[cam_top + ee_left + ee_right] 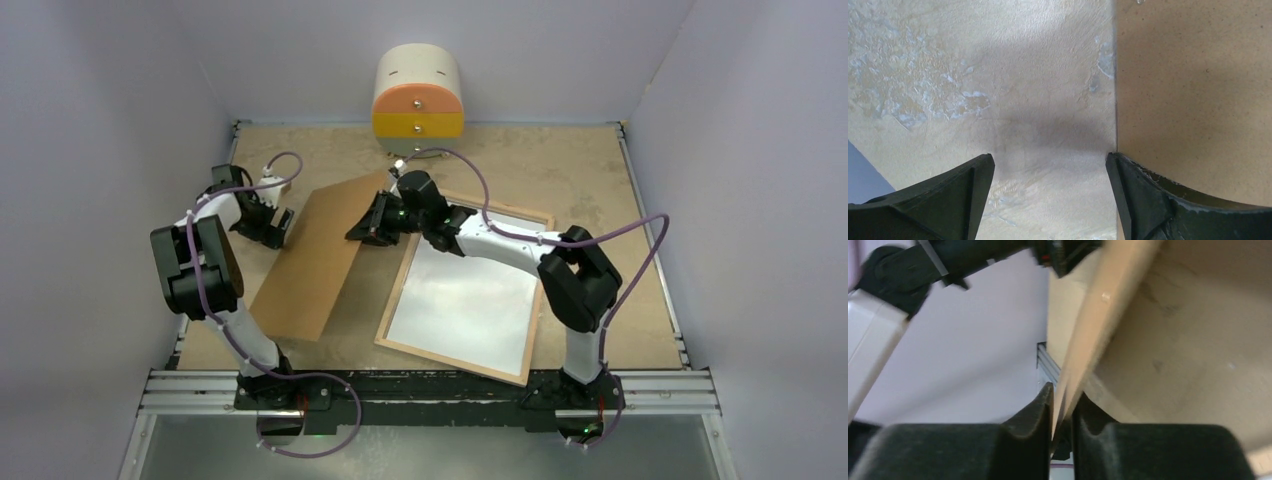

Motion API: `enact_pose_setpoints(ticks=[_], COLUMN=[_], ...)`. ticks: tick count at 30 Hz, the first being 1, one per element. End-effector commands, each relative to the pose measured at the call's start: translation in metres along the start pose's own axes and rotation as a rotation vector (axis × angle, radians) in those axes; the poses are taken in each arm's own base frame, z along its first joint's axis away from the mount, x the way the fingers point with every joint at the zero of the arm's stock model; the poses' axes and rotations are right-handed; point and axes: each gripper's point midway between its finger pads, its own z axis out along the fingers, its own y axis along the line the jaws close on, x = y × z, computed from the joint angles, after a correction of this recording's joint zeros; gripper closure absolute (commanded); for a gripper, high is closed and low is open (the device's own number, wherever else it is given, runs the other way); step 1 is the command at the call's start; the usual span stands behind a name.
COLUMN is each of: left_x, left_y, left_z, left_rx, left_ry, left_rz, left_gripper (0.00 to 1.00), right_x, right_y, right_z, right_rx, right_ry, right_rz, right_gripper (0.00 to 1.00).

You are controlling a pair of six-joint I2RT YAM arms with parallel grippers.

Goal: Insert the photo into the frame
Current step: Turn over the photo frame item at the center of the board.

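Note:
The frame [400, 290] lies flat on the table right of centre, a light wood rim around a pale silvery inside. The photo does not show in any view. A plain brown backing board [320, 255] is tilted up left of the frame. My right gripper [366, 228] is shut on the board's upper right edge; in the right wrist view its jaws [1063, 407] pinch the thin board [1098, 315]. My left gripper [279, 226] stands open at the board's left edge. In the left wrist view it [1050, 162] is empty over the table, with the board [1198, 90] against the right fingertip [1120, 175].
A round white cabinet [418, 100] with an orange and a yellow drawer stands at the back centre. Metal rails [430, 390] run along the near edge, and pale walls close in both sides.

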Motion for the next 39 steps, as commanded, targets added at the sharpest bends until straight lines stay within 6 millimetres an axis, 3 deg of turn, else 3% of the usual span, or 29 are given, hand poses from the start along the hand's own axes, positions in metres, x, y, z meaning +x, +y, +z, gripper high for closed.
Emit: enact_pose_setpoints(ticks=[1, 2, 4, 8, 13, 17, 21, 25, 31, 39], left_x=[-0.013, -0.019, -0.033, -0.068, -0.094, -0.111, -0.107, -0.096, -0.072, -0.054], left_y=[-0.029, -0.029, -0.030, -0.041, -0.091, -0.129, -0.167, -0.195, -0.225, -0.229], left_z=[-0.016, -0.022, -0.039, -0.098, -0.191, -0.272, -0.325, -0.348, -0.356, -0.327], left_rx=[0.112, 0.107, 0.095, 0.107, 0.159, 0.105, 0.157, 0.237, 0.214, 0.236], left_ry=[-0.006, -0.021, -0.061, -0.220, -0.498, -0.729, -0.823, -0.873, -0.951, -0.867], left_rz=[-0.018, -0.005, 0.033, 0.181, 0.545, 0.811, 0.978, 0.995, 1.107, 1.190], left_gripper=[0.07, 0.06, 0.04, 0.03, 0.02, 0.01, 0.02, 0.03, 0.04, 0.05], right_x=[-0.008, -0.008, -0.013, -0.031, -0.055, -0.061, -0.066, -0.070, -0.086, -0.101], right_y=[-0.031, -0.039, -0.043, -0.024, 0.009, 0.003, 0.007, 0.004, 0.022, 0.036], right_z=[-0.013, -0.015, -0.016, -0.025, -0.062, -0.099, -0.131, -0.155, -0.176, -0.182], right_rx=[0.232, 0.277, 0.310, 0.279, 0.200, 0.169, 0.081, 0.050, -0.050, -0.123], right_ry=[-0.064, -0.060, -0.071, -0.107, -0.175, -0.221, -0.248, -0.287, -0.343, -0.389], right_rz=[0.029, 0.046, 0.076, 0.129, 0.224, 0.350, 0.459, 0.530, 0.600, 0.648], right_gripper=[0.93, 1.00, 1.00, 1.00, 1.00, 1.00, 1.00, 1.00, 1.00, 1.00])
